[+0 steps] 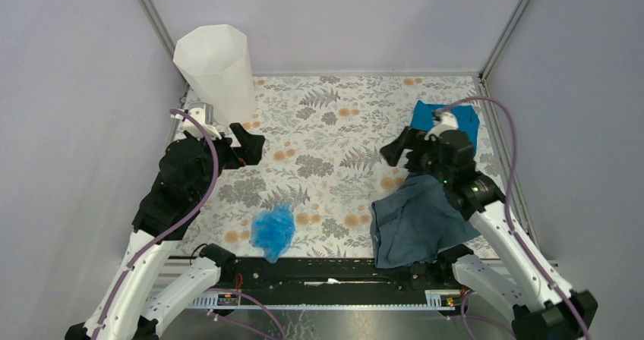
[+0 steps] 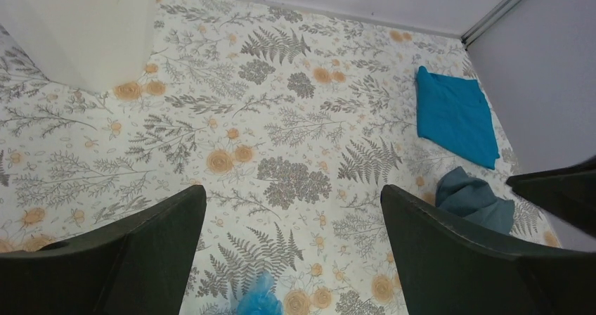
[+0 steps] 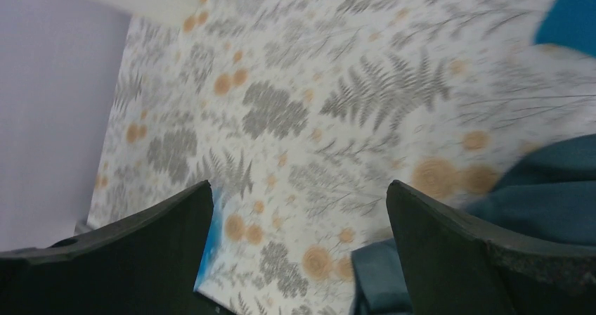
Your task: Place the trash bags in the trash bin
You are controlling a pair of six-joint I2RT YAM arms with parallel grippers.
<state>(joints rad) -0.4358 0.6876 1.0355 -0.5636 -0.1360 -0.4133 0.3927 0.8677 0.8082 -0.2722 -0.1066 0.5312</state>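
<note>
Crumpled light-blue trash bag (image 1: 273, 231) lies near-edge; white trash bin (image 1: 216, 71) upright far-left.

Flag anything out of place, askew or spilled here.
Nothing spilled or damaged. The trash bin stands upright at the far left corner. The trash bag lies crumpled at the near edge of the table, and the dark grey-blue cloth is rumpled, its corner overhanging that edge.

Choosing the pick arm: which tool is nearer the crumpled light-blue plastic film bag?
Left. The left tool hangs up-table of the light-blue film bag; the right tool sits farther off, diagonally up-table to its right.
</note>
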